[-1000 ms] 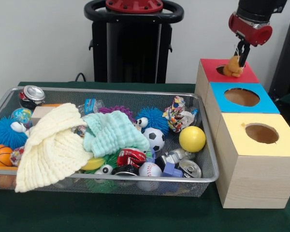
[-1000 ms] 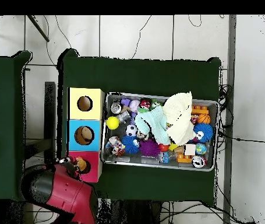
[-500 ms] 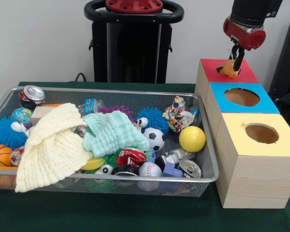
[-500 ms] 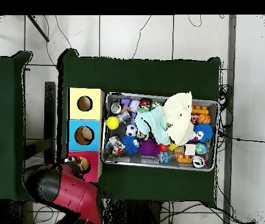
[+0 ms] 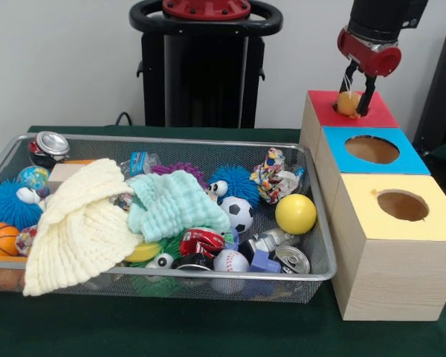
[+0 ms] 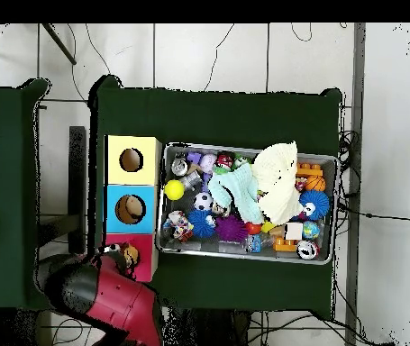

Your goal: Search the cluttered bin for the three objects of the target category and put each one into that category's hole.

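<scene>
I see my claw [image 5: 355, 95] spread above the red box [image 5: 351, 111], with the orange toy [image 5: 346, 103] resting loose in its hole between the fingertips. The blue box [image 5: 372, 151] sits just beside it, and the wire bin [image 5: 321, 274] lies left of that.

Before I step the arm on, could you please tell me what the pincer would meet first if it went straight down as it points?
Probably the small orange toy between the pincer's tips, over the red box's hole; depth is uncertain.
</scene>
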Action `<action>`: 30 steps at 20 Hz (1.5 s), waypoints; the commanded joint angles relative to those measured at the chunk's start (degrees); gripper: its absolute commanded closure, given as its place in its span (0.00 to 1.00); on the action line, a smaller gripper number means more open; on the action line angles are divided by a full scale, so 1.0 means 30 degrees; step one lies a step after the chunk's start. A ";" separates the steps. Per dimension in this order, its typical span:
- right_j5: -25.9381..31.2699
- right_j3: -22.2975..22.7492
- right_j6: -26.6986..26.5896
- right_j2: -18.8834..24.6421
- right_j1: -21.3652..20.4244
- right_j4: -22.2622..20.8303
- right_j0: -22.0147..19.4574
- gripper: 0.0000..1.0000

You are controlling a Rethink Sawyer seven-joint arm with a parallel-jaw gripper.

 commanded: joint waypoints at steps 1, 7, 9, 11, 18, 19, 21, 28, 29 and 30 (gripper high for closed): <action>-0.1752 0.0828 0.2831 0.1973 0.0228 0.0106 -0.0943 0.00; -0.1965 0.0869 0.3013 0.2174 0.0304 0.0189 -0.0936 0.00; -0.2083 0.0912 0.2985 0.2293 0.0319 0.0214 -0.1013 0.00; -0.1947 0.0894 0.3072 0.2223 0.0287 0.0199 -0.0943 0.00; -0.1616 0.0897 0.3200 0.2078 0.0188 0.0191 -0.0835 0.00; -0.1535 0.0870 0.3063 0.2090 0.0186 0.0112 -0.0888 1.00; -0.1390 0.0407 0.3720 0.1216 0.0654 -0.0071 -0.0132 1.00; -0.1037 0.0455 0.4051 0.1253 0.0573 0.0368 0.0065 1.00; -0.1057 0.0448 0.4137 0.1269 0.0603 0.0440 0.0104 1.00; -0.1076 0.0441 0.4223 0.1285 0.0634 0.0512 0.0142 1.00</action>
